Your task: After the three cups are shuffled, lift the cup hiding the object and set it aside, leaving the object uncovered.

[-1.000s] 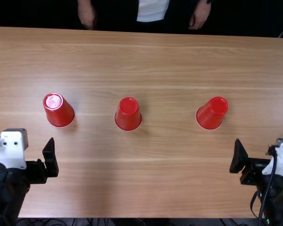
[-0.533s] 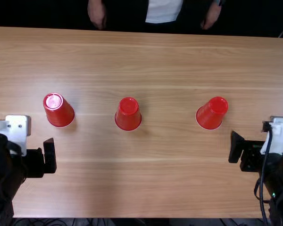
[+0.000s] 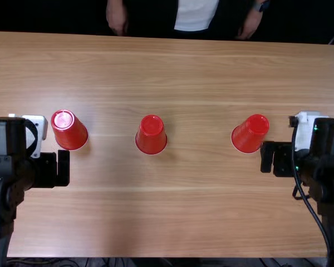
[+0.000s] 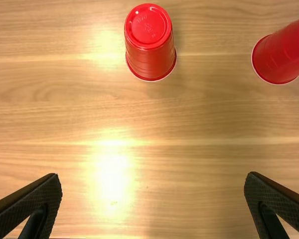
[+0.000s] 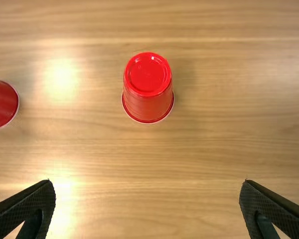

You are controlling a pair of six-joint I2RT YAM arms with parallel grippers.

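Top view: left cup (image 3: 69, 129), middle cup (image 3: 151, 134), right cup (image 3: 249, 133); wrist views: two.

Light brown wooden table (image 3: 172, 72), grain lengthwise.

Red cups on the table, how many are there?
3, upside down in a row across the table: the left cup, the middle cup and the right cup. No others seem hidden.
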